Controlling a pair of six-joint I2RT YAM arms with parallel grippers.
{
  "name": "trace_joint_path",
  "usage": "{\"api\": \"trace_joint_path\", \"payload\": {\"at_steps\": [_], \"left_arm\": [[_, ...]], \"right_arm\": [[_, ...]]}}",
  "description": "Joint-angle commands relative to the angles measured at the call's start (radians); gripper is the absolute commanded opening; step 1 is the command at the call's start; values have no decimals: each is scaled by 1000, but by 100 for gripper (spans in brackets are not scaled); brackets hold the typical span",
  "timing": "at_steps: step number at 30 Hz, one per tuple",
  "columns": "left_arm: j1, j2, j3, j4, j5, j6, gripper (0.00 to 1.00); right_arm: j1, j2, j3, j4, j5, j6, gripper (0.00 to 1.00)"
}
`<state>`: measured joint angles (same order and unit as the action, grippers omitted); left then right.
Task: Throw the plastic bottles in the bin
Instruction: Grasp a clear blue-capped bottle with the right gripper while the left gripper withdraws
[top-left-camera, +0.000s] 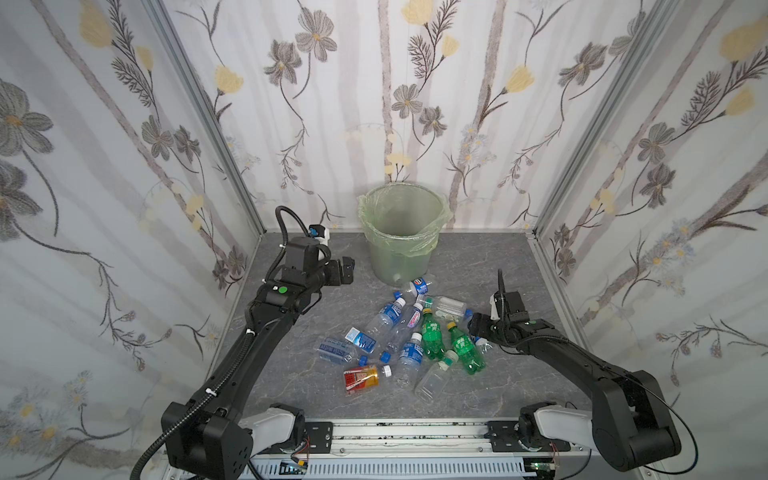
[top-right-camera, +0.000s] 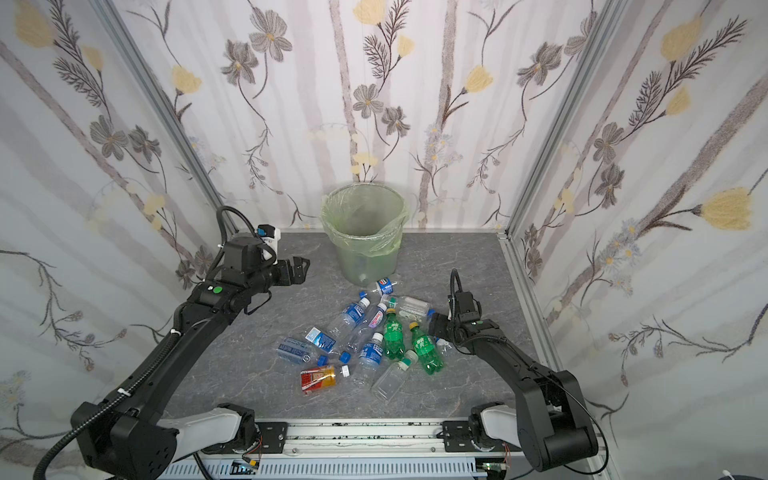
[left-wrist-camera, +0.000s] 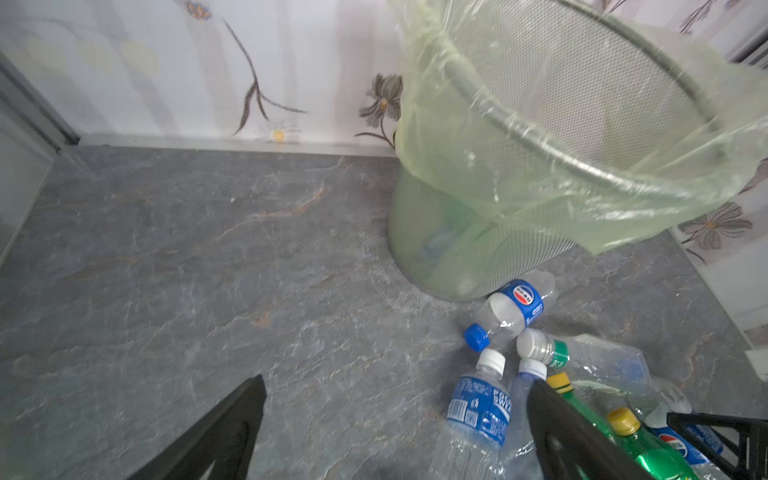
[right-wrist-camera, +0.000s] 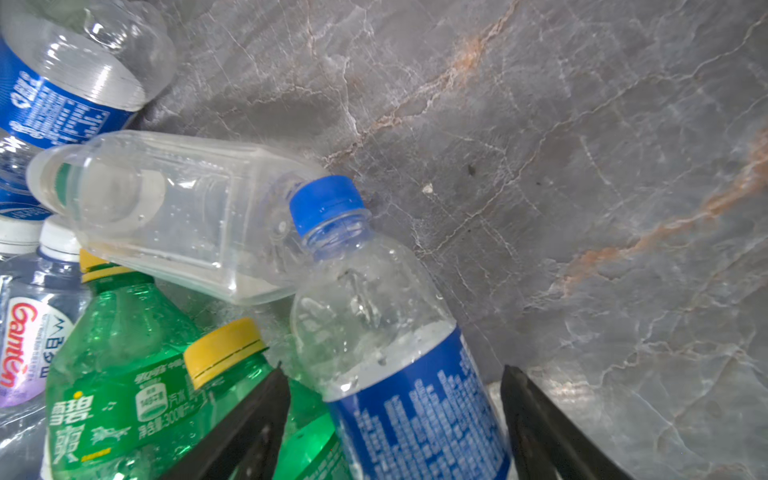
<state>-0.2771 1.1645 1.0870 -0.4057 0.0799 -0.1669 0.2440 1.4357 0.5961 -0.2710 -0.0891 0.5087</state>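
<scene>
Judging by the heap, most of the job is left: about a dozen plastic bottles lie on the grey veined tabletop just in front of the bin — a mesh bucket under a thin, crinkled green liner, seemingly near empty. Beside the bin, the left gripper hangs wide apart, empty. Farther from the bin, the right gripper straddles a clear, blue-labelled bottle, jaws apart, not yet clamped.

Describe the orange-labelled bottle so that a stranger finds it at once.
From the green-lined bin at the back wall, follow the bottle pile forward. The bottle lies at its front left corner. Only its label is orange-red; the neighbours are blue-labelled, clear or green.
</scene>
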Motion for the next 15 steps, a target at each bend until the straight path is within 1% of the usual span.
{"api": "trace_joint_path", "payload": {"at_steps": [1, 4, 9, 12, 15], "left_arm": [[15, -61, -64, 22, -34, -24, 100], [24, -96, -93, 21, -36, -31, 100], [34, -105, -98, 21, -48, -25, 100], [38, -93, -92, 22, -57, -23, 100], [41, -74, -90, 24, -57, -31, 100]], "right_arm": [[4, 34, -9, 36, -15, 19, 78], [8, 63, -20, 56, -14, 19, 74], [7, 59, -40, 84, 24, 38, 61], [8, 16, -40, 79, 66, 39, 56], [8, -70, -30, 75, 111, 16, 50]]}}
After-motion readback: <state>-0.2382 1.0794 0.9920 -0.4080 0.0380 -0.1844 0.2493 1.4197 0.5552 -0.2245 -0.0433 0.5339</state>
